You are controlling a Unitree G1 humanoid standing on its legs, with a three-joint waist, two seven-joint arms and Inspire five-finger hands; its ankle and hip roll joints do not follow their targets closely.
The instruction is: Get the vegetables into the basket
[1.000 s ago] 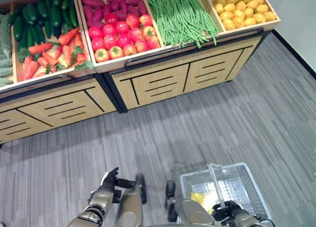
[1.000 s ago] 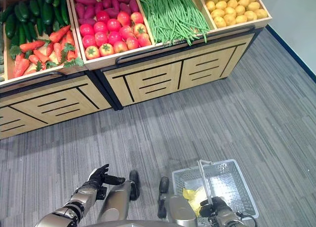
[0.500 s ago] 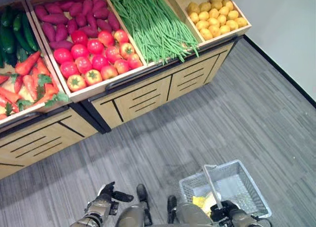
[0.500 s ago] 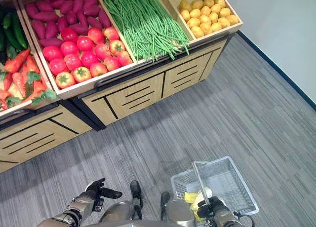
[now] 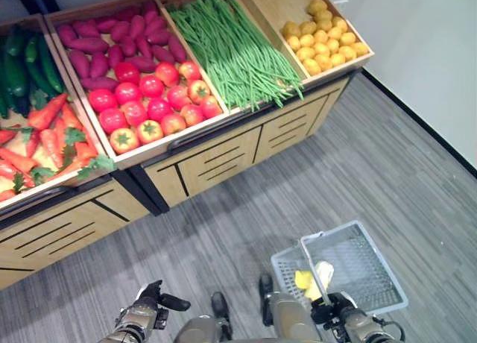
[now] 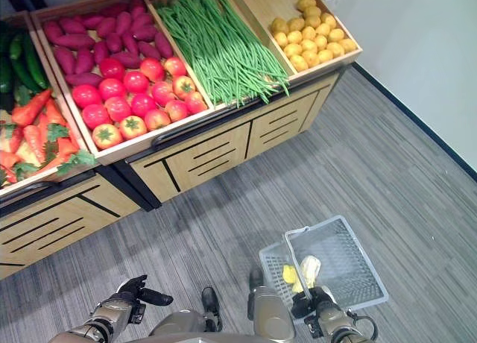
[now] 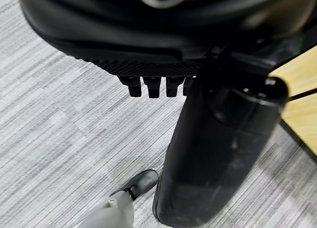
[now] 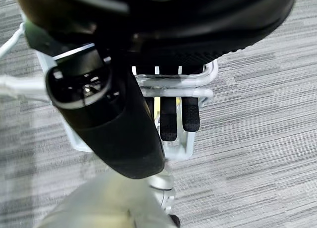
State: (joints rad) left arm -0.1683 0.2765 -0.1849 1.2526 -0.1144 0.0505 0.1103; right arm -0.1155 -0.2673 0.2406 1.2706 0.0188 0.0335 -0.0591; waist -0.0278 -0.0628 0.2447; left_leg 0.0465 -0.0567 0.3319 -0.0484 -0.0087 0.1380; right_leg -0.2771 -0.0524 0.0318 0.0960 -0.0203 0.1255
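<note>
My right hand (image 5: 339, 318) is shut on the handle (image 8: 173, 94) of a pale plastic basket (image 5: 370, 279), which hangs low over the floor on my right. Its fingers (image 8: 168, 120) curl round the handle's bar. Two yellow vegetables (image 5: 302, 279) lie in the basket. My left hand (image 5: 144, 314) hangs lower left over the carpet, open and holding nothing, with its thumb (image 7: 218, 153) standing out. Ahead, a wooden stand (image 5: 223, 153) slopes toward me with bins of tomatoes (image 5: 149, 108), carrots (image 5: 45, 145), green beans (image 5: 238, 48), yellow potatoes (image 5: 324, 41), purple sweet potatoes (image 5: 112, 45) and cucumbers (image 5: 19, 63).
Grey striped carpet (image 5: 298, 201) lies between me and the stand. A pale wall (image 5: 432, 60) with a dark skirting runs along the right, close to the yellow potato bin.
The whole picture has shifted: the stand now sits further left and lower, so the camera moved. The basket stays in my right hand. My left hand has sunk lower in view.
</note>
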